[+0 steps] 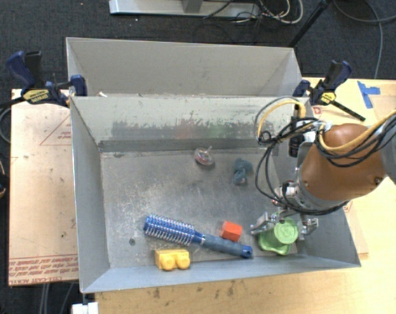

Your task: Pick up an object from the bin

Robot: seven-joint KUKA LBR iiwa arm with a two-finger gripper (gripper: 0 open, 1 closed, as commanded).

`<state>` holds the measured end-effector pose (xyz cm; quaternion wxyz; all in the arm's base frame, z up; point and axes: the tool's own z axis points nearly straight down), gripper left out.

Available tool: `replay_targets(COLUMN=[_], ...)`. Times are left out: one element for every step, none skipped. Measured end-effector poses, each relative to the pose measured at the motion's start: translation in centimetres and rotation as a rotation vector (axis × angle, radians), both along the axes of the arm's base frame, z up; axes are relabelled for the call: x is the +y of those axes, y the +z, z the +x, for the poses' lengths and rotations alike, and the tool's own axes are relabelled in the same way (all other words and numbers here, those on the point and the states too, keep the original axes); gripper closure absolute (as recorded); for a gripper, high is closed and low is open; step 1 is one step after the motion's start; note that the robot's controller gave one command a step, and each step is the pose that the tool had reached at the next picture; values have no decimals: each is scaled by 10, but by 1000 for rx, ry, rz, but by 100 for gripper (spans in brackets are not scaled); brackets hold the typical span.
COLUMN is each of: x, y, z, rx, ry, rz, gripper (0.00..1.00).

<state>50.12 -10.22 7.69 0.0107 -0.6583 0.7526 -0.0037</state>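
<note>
I find open bin floor (152, 188) through the middle. A blue hairbrush (191, 234), orange block (231, 231), yellow piece (172, 259) and green lump (278, 239) crowd the near wall.

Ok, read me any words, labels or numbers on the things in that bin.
No text can be read. The blue hairbrush, yellow block, orange block, green thing under the gripper, grey-blue lump and small pinkish top show no legible print.

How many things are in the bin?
6: blue hairbrush, yellow piece and orange block at the front, green thing under the gripper, grey-blue lump and small round thing mid-bin. The arm may hide more.
</note>
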Motion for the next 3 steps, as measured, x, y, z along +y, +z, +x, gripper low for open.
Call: replay_targets(x=[1,0,39], y=[0,168,152], z=[0,5,-4], rx=[-1,12,21], ry=[1,-61,191], rz=[2,-7,-7], gripper=[100,100,100])
